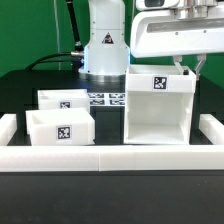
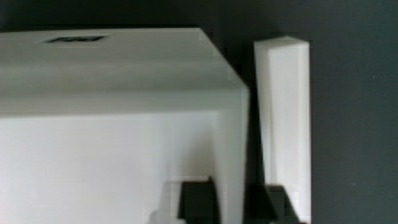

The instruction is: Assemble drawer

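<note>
One wall matters here: the gripper [image 1: 190, 68] sits at the top of the large shell's side wall, on the exterior view's right. Fingers [image 2: 199, 200] pinched nearly together on the shell's thin side wall, judged from the wrist view, where that wall's edge runs straight away from the pads. Two trays [image 1: 60, 120] rest close together, toward the exterior view's left, inside the border wall [image 1: 110, 157].

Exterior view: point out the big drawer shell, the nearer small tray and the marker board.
drawer shell [image 1: 157, 110], exterior view, on its front wall below the tag.
nearer small tray [image 1: 60, 130], exterior view, on its tagged front face.
marker board [image 1: 105, 99], exterior view, on its tagged top surface.
</note>
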Robot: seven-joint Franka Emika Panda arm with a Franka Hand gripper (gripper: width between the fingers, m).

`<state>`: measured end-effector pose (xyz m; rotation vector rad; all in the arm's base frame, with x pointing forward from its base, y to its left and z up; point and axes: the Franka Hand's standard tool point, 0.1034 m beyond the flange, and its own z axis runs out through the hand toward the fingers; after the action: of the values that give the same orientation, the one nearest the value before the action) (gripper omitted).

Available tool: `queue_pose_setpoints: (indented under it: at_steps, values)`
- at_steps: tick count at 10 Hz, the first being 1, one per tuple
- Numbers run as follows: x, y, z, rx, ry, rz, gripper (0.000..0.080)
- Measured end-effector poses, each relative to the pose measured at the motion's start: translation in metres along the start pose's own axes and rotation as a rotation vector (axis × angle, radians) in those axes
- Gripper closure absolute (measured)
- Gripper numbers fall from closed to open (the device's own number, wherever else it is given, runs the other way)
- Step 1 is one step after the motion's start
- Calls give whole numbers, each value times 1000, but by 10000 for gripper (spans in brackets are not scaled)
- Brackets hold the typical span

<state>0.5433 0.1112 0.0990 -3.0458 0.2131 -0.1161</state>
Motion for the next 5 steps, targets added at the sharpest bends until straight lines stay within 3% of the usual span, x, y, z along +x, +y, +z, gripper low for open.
queue_pose_setpoints:
  at_steps: [5]
  values:
    - [30,-4,2,15,44,-20,761]
